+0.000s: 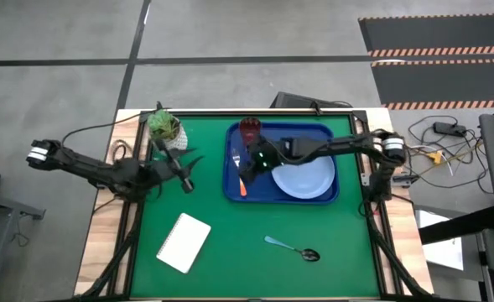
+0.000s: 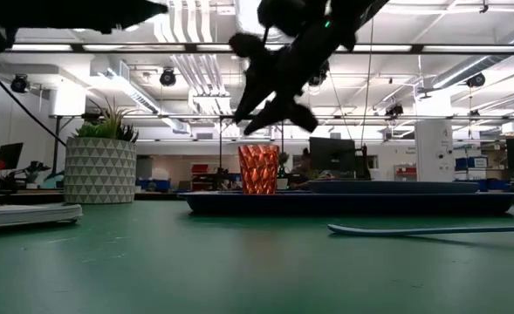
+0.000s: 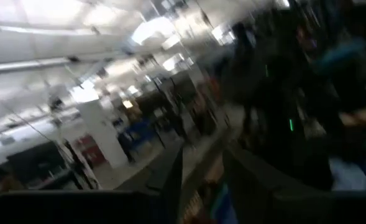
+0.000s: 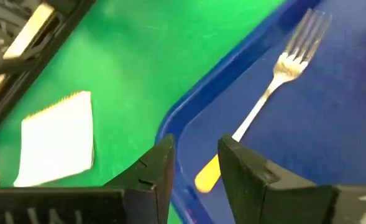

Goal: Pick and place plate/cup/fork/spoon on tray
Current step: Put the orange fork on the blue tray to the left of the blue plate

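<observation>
From above, you see the tray (image 1: pixel 282 194) on the green mat (image 1: pixel 230 243), holding the plate (image 1: pixel 304 179) at its right, the cup (image 1: pixel 249 127) at its back left corner and the fork (image 1: pixel 239 168) along its left edge. The spoon (image 1: pixel 290 247) lies alone on the mat, in front of the tray and well apart from it. Your right gripper (image 1: pixel 248 174) hangs over the tray's left side, well above the fork; its wrist view alone shows the fingers parted and empty, with the fork (image 4: pixel 263 102) lying free on the tray floor and its orange handle under the gap. Your left gripper (image 1: pixel 186 180) moves over the mat near the plant pot (image 1: pixel 164 127); its wrist view shows a gap between its fingers with nothing held. Only the table-level view shows the right gripper (image 2: pixel 274 109) raised clear above the cup (image 2: pixel 258 169). A notepad (image 1: pixel 184 242) lies at front left.
</observation>
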Robot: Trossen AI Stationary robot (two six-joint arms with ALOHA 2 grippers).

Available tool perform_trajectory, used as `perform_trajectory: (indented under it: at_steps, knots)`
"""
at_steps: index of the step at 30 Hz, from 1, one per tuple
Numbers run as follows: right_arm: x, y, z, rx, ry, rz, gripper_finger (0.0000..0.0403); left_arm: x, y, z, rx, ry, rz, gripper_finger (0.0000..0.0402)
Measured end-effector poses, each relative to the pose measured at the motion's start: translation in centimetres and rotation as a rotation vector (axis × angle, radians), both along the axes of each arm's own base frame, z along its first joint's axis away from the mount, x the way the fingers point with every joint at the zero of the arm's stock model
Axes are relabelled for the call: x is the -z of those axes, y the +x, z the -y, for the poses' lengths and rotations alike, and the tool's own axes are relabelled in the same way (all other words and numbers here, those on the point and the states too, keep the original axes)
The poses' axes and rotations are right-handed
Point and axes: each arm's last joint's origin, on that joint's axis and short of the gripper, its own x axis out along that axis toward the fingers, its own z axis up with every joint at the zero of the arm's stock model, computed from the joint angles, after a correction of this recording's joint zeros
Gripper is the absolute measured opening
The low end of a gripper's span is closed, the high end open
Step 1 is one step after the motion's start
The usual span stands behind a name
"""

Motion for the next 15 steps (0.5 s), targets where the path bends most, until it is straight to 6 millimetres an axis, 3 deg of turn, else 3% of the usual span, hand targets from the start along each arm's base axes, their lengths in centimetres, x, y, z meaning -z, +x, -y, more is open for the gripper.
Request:
perform_trajectory:
  at_steps: [7,15]
  knots:
    - [-2.0,-3.5,-6.7,-0.083,-0.181,0.037,0.0087,0.6,2.4,0.0,0.006,-0.110,-0.387,0.0009]
    - [-3.1,-9.4,-13.5,-0.152,-0.341,0.125,0.0058,1.5,6.6,-1.0,0.077,-0.331,-0.587,0.0001]
